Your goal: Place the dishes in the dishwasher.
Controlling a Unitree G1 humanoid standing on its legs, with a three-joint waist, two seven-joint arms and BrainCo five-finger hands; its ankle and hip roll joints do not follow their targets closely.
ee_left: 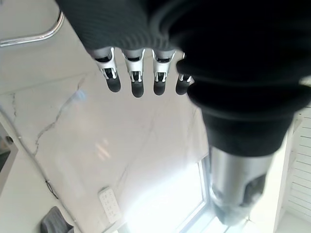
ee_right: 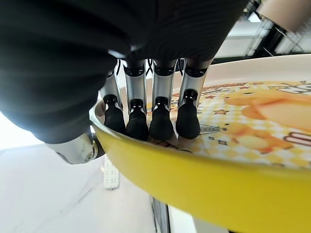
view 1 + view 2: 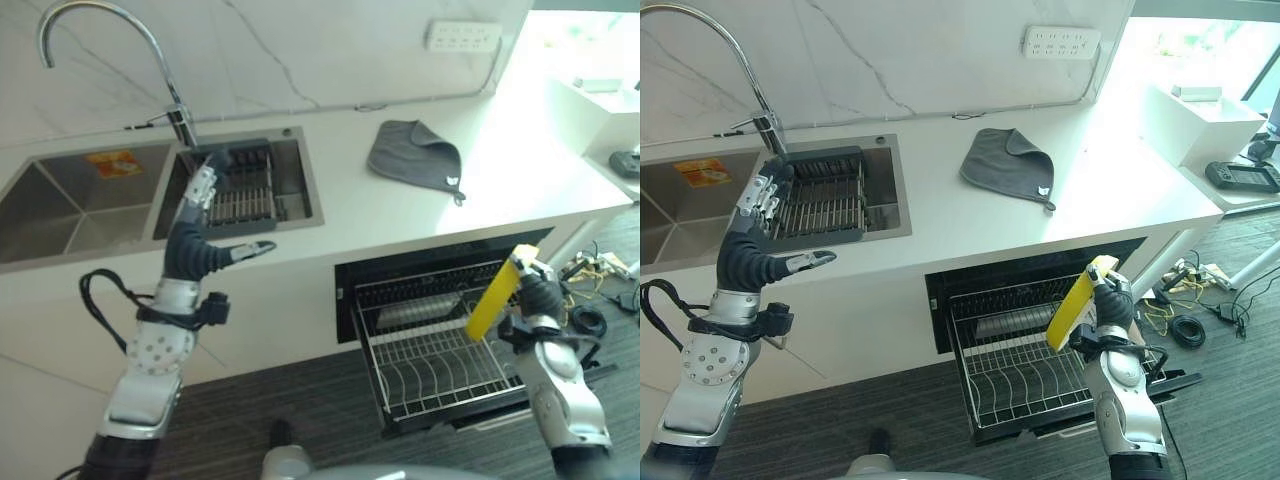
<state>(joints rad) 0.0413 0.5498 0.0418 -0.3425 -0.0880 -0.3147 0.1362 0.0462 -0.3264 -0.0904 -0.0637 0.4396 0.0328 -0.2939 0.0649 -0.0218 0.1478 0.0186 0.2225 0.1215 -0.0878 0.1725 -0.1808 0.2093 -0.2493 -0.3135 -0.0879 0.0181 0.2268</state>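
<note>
My right hand [image 3: 540,290] is shut on a yellow plate [image 3: 494,293], held on edge above the right side of the pulled-out dishwasher rack [image 3: 428,360]. In the right wrist view the fingers [image 2: 160,121] press on the plate's printed face [image 2: 252,131] and the yellow rim [image 2: 194,194] runs below them. My left hand [image 3: 197,235] is raised in front of the sink's drying rack [image 3: 243,188], fingers straight and thumb spread, holding nothing. The left wrist view shows its fingertips [image 1: 137,87] against the marble wall.
The open dishwasher [image 3: 1040,300] sits under the white counter [image 3: 1110,200]. A grey cloth [image 3: 416,153] lies on the counter. A double sink [image 3: 80,200] with a tall tap [image 3: 150,50] is at the left. A wall socket strip [image 3: 463,36] and floor cables [image 3: 1185,325] are at the right.
</note>
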